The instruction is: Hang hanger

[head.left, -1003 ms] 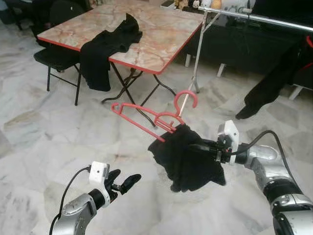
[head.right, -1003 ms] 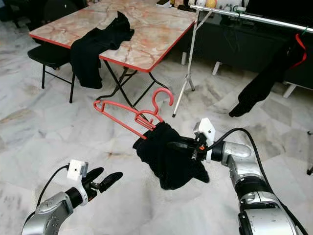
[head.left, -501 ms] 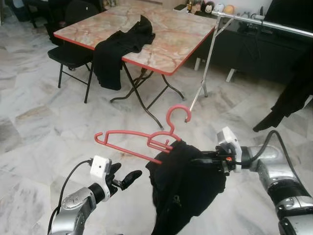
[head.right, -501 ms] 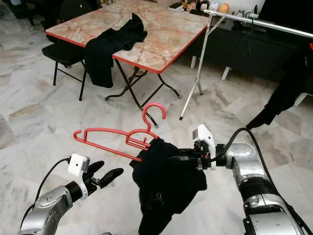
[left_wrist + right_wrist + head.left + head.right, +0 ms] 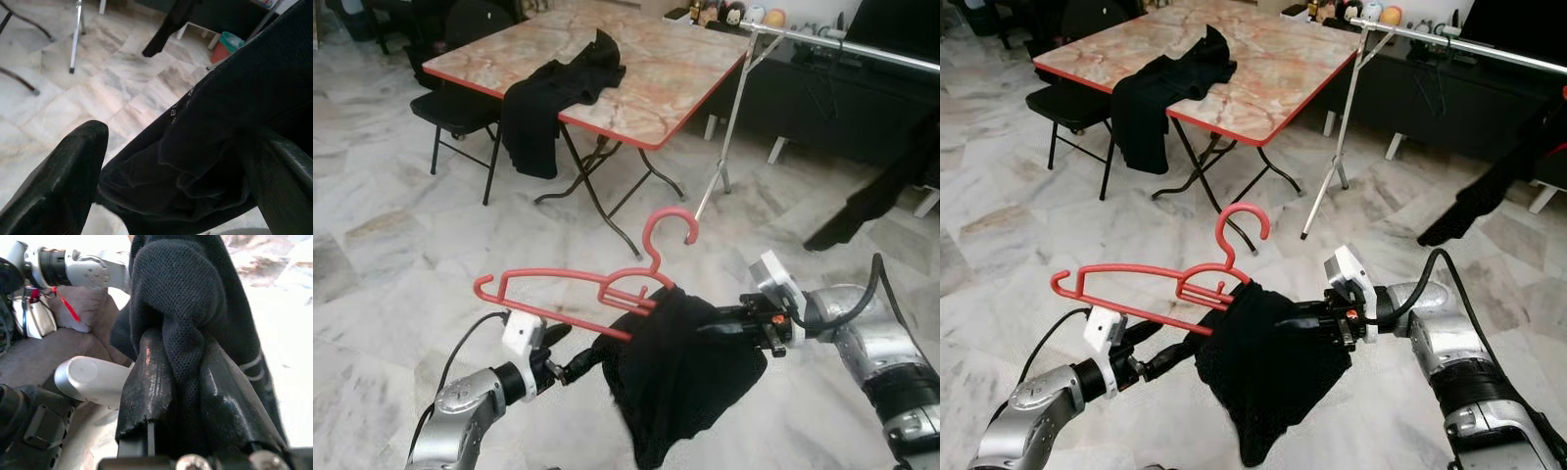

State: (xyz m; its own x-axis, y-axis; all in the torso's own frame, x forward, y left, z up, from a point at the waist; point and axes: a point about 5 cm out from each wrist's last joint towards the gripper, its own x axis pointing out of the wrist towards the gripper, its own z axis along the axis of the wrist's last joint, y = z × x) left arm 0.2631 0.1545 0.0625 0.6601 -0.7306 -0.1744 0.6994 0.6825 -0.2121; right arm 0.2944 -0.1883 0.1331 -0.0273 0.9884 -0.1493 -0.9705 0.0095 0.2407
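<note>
A red plastic hanger (image 5: 570, 294) floats low over the floor, its hook (image 5: 668, 229) pointing up. A black garment (image 5: 683, 377) is draped over its right end and hangs down. My right gripper (image 5: 705, 327) is shut on the bunched cloth where it meets the hanger; the right wrist view shows black fabric (image 5: 181, 328) pinched between both fingers. My left gripper (image 5: 572, 353) is open just under the hanger's bar, at the garment's left edge. In the left wrist view its spread fingers (image 5: 63, 181) flank the black cloth (image 5: 220, 122).
A metal clothes rail (image 5: 847, 44) on a slanted pole (image 5: 724, 147) stands at the back right, with dark clothing (image 5: 881, 186) hanging from it. A marble-topped folding table (image 5: 646, 73) carries another black garment (image 5: 548, 103), beside a black chair (image 5: 450, 108). Marble floor lies all around.
My left gripper has risen and reached right, up to the garment's edge under the hanger. The hanger's free end has swung further left and levelled. The right gripper keeps its hold.
</note>
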